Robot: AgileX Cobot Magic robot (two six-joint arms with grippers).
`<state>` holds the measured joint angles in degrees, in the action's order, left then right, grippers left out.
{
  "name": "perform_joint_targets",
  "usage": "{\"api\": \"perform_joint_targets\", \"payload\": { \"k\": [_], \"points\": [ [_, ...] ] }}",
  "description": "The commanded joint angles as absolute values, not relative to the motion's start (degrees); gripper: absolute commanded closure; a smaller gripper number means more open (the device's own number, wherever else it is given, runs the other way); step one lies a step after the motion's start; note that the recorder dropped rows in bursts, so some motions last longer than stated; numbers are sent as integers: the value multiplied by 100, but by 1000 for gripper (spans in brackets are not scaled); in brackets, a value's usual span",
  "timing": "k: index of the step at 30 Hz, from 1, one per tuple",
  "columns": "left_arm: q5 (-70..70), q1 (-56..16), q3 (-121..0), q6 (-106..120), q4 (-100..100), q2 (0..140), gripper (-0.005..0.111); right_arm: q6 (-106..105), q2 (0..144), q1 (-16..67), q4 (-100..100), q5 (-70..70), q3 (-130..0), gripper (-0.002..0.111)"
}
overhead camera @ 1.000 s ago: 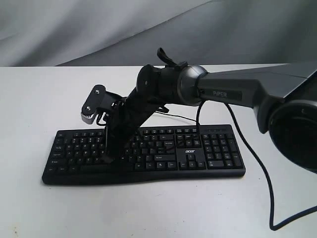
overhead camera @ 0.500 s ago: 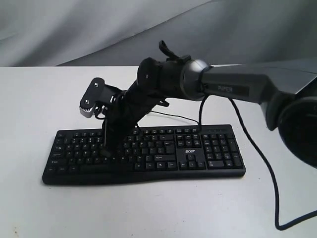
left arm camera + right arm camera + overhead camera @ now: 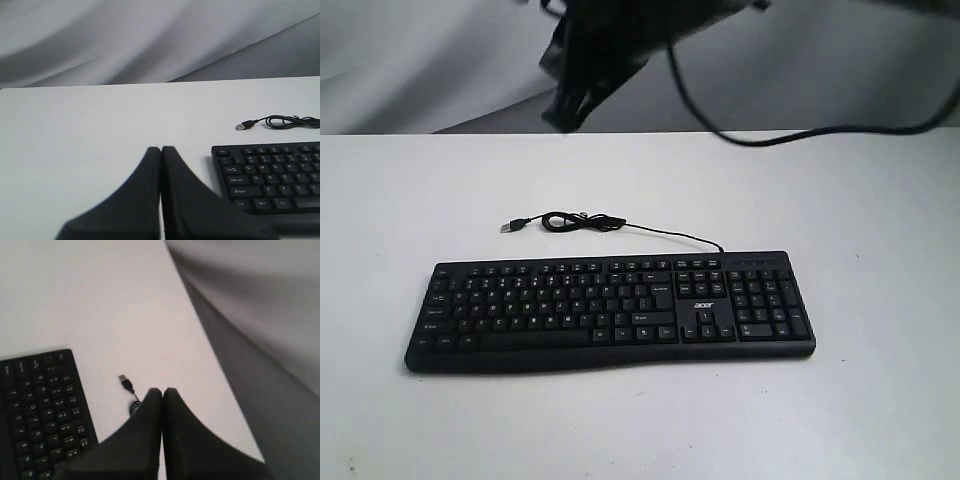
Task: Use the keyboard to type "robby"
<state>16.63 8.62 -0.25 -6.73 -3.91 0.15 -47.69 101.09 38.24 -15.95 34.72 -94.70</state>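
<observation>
The black keyboard [image 3: 610, 310] lies flat on the white table [image 3: 840, 420], with nothing touching its keys. My right gripper [image 3: 562, 118] is a dark blur high above the table's far edge, well clear of the keyboard. Its wrist view looks down from a height on the keyboard [image 3: 42, 410], and the right gripper [image 3: 162, 389] is shut and empty. My left gripper [image 3: 161, 148] is shut and empty too, low over bare table beside the keyboard's [image 3: 270, 175] Esc-and-Ctrl end. The exterior view does not show the left arm.
The keyboard's thin cable [image 3: 582, 221] lies coiled behind it, ending in a loose USB plug [image 3: 511, 227]. That plug [image 3: 243, 126] shows in both wrist views [image 3: 123, 380]. A grey cloth backdrop [image 3: 440, 60] hangs behind the table. The right arm's black cable [image 3: 800, 130] dangles overhead.
The right arm has lifted off the keyboard's left-middle keys and swung up to the top of the exterior view. The whole keyboard and its cable are now uncovered.
</observation>
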Motion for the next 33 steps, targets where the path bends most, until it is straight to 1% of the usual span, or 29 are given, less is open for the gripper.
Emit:
{"api": "perform_joint_targets", "payload": {
  "k": [1,6,10,14,24,28,33],
  "points": [
    [1636,873,0,-696,-345,0,106,-4713,8587,3785,-1345,3126,-8551,108],
    [1636,873,0,-696,-345,0,106,-4418,7011,3785,-1319,1785,-7437,108],
    [1636,873,0,-696,-345,0,106,-4327,5940,3785,-1319,1337,-6832,108],
    [1636,873,0,-696,-345,0,106,-4027,5200,3785,-1319,1846,-6573,108],
    [1636,873,0,-696,-345,0,106,-3820,3838,3785,-1345,1822,-6579,108],
    [1636,873,0,-696,-345,0,106,-2470,3407,3785,-430,2139,-6579,108],
    [1636,873,0,-696,-345,0,106,-309,3422,3785,1514,3146,-6567,108]
  ]
}}
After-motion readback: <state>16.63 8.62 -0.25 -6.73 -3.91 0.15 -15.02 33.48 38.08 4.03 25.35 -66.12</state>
